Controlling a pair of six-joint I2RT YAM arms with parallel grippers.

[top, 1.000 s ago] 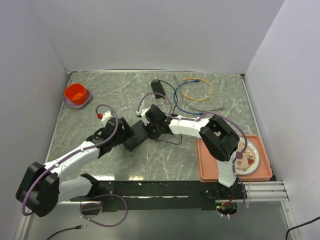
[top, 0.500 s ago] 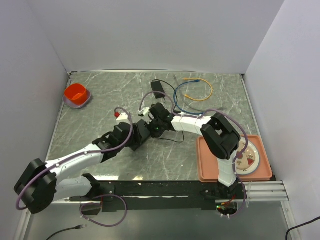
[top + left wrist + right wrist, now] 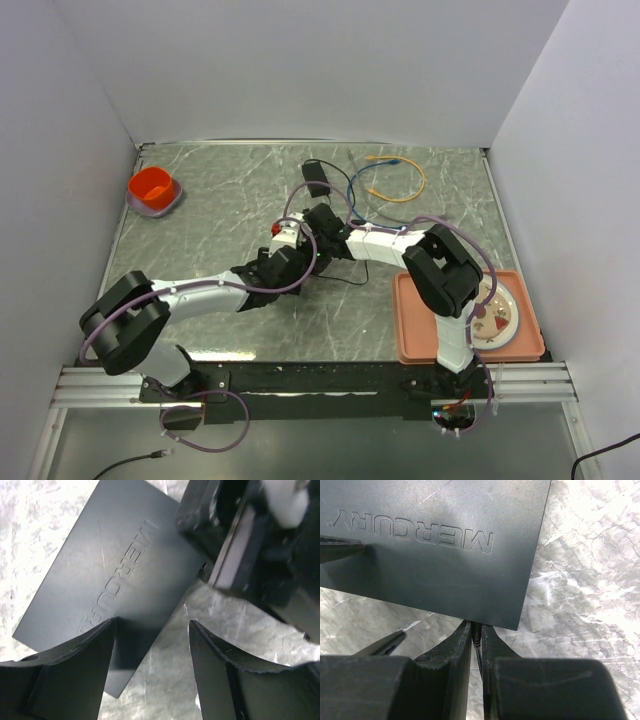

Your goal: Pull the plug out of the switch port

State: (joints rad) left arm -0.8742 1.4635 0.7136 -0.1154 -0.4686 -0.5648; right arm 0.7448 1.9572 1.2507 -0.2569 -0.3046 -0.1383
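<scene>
The flat black box marked MERCURY [image 3: 435, 565] lies on the marble table. The switch port is in its long edge, and a thin black plug [image 3: 477, 636] sits in it. My right gripper [image 3: 476, 627] is shut on that plug right at the box's edge. In the left wrist view my left gripper [image 3: 152, 624] is open. One finger [image 3: 75, 670] is over a corner of the box [image 3: 115, 570] and the other over bare table. In the top view both grippers, left [image 3: 285, 262] and right [image 3: 310, 245], meet at mid-table and hide most of the box.
An orange bowl [image 3: 153, 190] stands at the back left. A small black adapter brick [image 3: 317, 175] with its thin lead lies at the back, beside yellow and blue cables [image 3: 395, 180]. An orange tray [image 3: 420, 345] with a plate [image 3: 495, 312] is at the right.
My left arm has swung right and forward to the box, and its open fingers now straddle a box corner. My right gripper has stayed at the box's edge.
</scene>
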